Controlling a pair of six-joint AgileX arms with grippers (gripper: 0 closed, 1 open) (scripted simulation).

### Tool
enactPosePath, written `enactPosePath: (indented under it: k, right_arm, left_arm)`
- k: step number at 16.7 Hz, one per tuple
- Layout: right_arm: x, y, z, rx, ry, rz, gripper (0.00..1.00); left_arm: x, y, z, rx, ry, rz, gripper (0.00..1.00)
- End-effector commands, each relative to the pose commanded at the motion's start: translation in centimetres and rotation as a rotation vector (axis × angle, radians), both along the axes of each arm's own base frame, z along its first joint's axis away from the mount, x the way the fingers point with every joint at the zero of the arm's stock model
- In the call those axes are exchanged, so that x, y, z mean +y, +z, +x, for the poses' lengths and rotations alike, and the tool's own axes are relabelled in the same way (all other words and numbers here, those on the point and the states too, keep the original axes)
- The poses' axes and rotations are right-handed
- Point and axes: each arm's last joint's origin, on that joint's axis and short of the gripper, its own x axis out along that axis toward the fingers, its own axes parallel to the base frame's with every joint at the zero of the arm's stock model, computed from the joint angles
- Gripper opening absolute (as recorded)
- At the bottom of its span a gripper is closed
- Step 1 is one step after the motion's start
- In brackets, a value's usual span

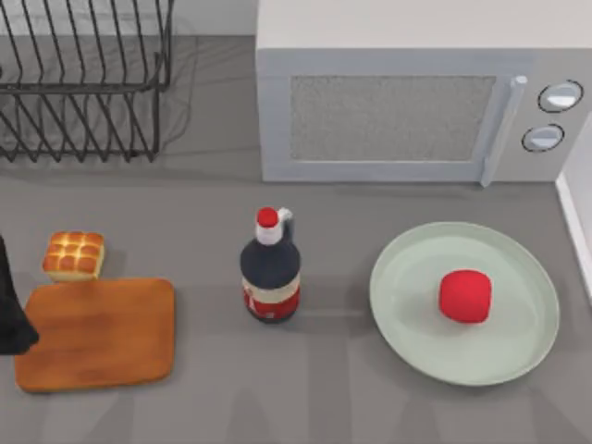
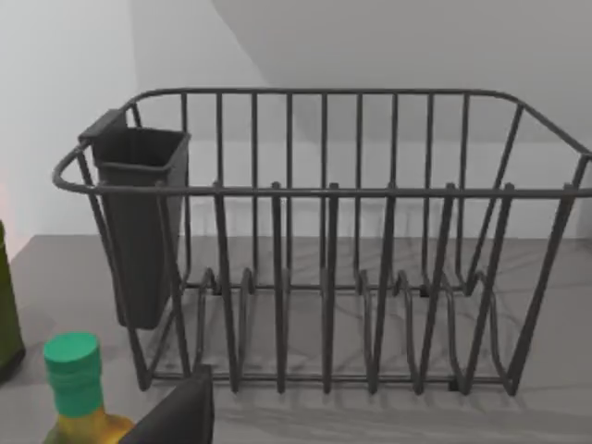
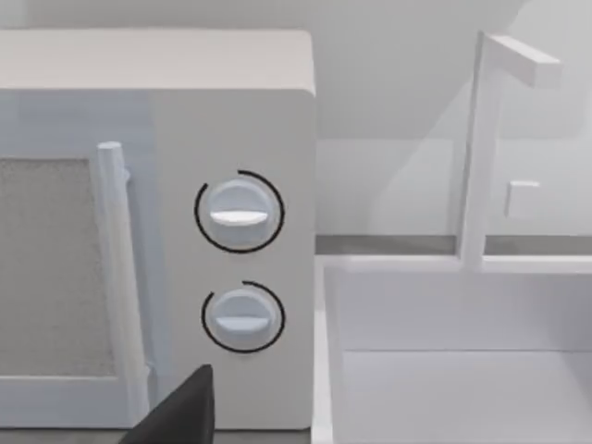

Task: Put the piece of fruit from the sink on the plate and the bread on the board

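One piece of fruit [image 1: 464,296] sits on the plate [image 1: 407,305], about at the plate's centre, resting on its flat inner surface. Use the bottle [image 1: 270,268] as your landmark: dark body, red cap, upright mid-desk. The plate lies right of the bottle, near but apart from it. The board [image 1: 97,333] lies left of the bottle, flat on the desk [image 1: 324,398]. The bread [image 1: 74,255] sits left of the bottle too, just off the board's far left corner, on the desk, not on the board; touching the board's edge or not, you cannot tell. The microwave [image 1: 398,111] stands behind the bottle, and the dish rack [image 1: 83,83] stands behind and left of it. Your left arm [image 1: 11,305] shows as a dark shape at the board's left edge; whether the left pincer is apart or together, cannot tell. The left wrist view faces the dish rack, with a green-capped bottle [image 2: 76,384] close by. The right wrist view faces the microwave's knobs [image 3: 240,213] and the white sink [image 3: 462,370] beside it; the right pincer state, cannot tell.
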Motion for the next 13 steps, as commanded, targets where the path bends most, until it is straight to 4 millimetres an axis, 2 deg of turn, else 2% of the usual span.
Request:
enactPosePath:
  k: [3,7,10,13]
  right_arm:
    - [0.0,0.0,0.0,0.000,0.000,0.000,1.00]
    - [0.0,0.0,0.0,0.000,0.000,0.000,1.00]
    - [0.0,0.0,0.0,0.000,0.000,0.000,1.00]
    - [0.0,0.0,0.0,0.000,0.000,0.000,1.00]
  left_arm:
    - [-0.1,0.9,0.1,0.042,-0.007,-0.001,1.00]
    - [-0.2,4.0,1.1,0.206,-0.019,-0.004,1.00]
    - [-0.4,6.3,3.5,0.421,-0.029,-0.002,1.00]
    - [-0.7,7.8,7.2,0.660,-0.038,0.002,1.00]
